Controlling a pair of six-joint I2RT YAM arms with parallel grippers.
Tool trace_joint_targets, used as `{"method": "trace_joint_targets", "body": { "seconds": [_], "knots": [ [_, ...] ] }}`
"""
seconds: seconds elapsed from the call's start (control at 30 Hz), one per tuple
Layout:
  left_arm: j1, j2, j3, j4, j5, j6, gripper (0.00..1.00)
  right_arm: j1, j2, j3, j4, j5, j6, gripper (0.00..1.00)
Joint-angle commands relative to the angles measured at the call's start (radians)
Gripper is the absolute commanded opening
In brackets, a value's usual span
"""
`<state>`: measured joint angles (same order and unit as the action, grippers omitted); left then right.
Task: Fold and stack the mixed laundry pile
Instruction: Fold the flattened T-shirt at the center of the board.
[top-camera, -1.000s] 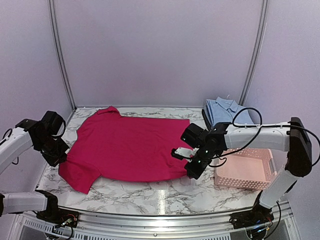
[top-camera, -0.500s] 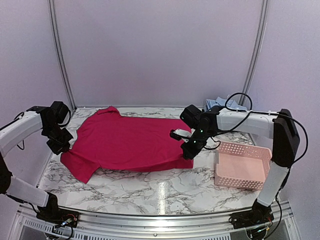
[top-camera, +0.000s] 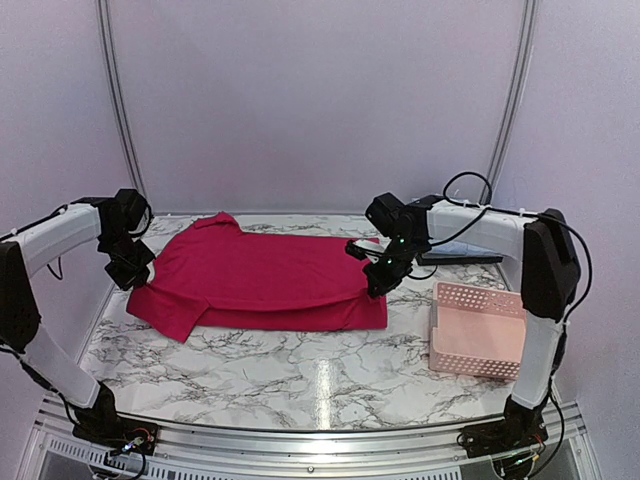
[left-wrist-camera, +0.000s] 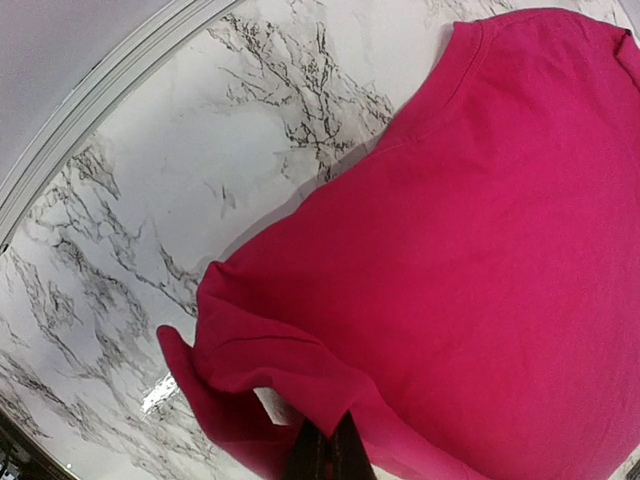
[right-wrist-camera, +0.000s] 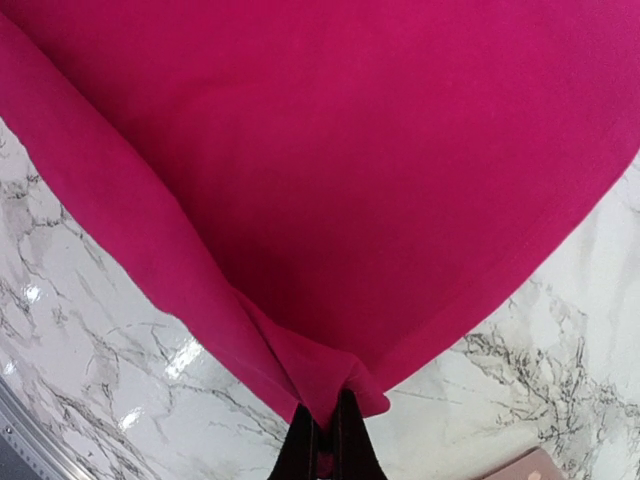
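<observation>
The left pincer (left-wrist-camera: 325, 455) is closed tight on a bunched fold at the sleeve end of the red garment (top-camera: 265, 275), near the left edge of the tabletop (top-camera: 300, 375). The right pincer (right-wrist-camera: 322, 440) is closed on the doubled hem at the garment's right end. Between them the garment lies spread across the middle of the tabletop with its near part folded over, a pink basket (top-camera: 480, 340) stands near the right edge, and a dark tray (top-camera: 465, 258) lies toward the far right corner.
</observation>
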<state>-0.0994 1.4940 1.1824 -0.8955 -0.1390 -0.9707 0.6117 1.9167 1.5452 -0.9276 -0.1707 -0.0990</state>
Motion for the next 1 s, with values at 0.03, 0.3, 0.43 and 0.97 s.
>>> {"method": "trace_joint_targets", "body": {
  "seconds": [0.03, 0.3, 0.43, 0.97],
  "knots": [
    [0.016, 0.079, 0.053, 0.037, -0.001, 0.011, 0.0, -0.008, 0.107, 0.109, -0.017, 0.022, -0.018, 0.0],
    [0.026, 0.186, 0.107, 0.068, 0.008, 0.022, 0.0, -0.049, 0.123, 0.093, -0.033, 0.043, -0.006, 0.0],
    [0.027, 0.226, 0.119, 0.086, 0.009, 0.029, 0.0, -0.073, 0.113, 0.057, -0.021, 0.046, -0.005, 0.0],
    [0.061, 0.265, 0.129, 0.216, 0.039, 0.108, 0.45, -0.075, 0.167, 0.128, -0.013, 0.197, 0.07, 0.38]
  ]
}}
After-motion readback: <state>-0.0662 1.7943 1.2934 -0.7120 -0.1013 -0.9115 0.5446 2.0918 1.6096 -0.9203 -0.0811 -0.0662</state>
